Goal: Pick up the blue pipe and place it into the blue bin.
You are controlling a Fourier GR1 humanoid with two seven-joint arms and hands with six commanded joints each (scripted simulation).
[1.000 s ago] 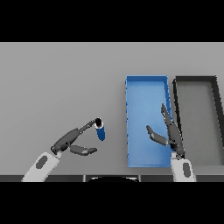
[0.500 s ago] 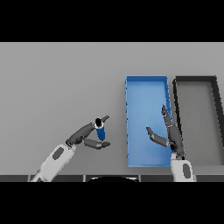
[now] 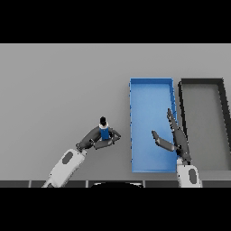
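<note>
Blue is the pipe you see in the left hand. It's a short tube w/ a dark cap on top, standing upright. The left hand's fingers and thumb curl round it from both sides, so it's gripping the pipe. The hand and pipe are over the grey table, just left of the blue bin but not over it yet. You can't tell if the pipe's bottom touches the table or is a bit above it. The left arm comes in from the lower left, white and grey, slanting up and to the right.

The blue bin is a long box, open on top, running away from you. Nothing lies inside it that you can see. Right beside it, on its right, is a dark bin, same shape approx.

The right hand is over the near right part of the blue bin, close to its right wall. Its fingers are straight and point away from you, thumb sticking out to the left. It's open and holds nothing. The right arm comes up from the lower edge.

Pipe and right hand are well apart, w/ the bin's left wall between them.
</note>
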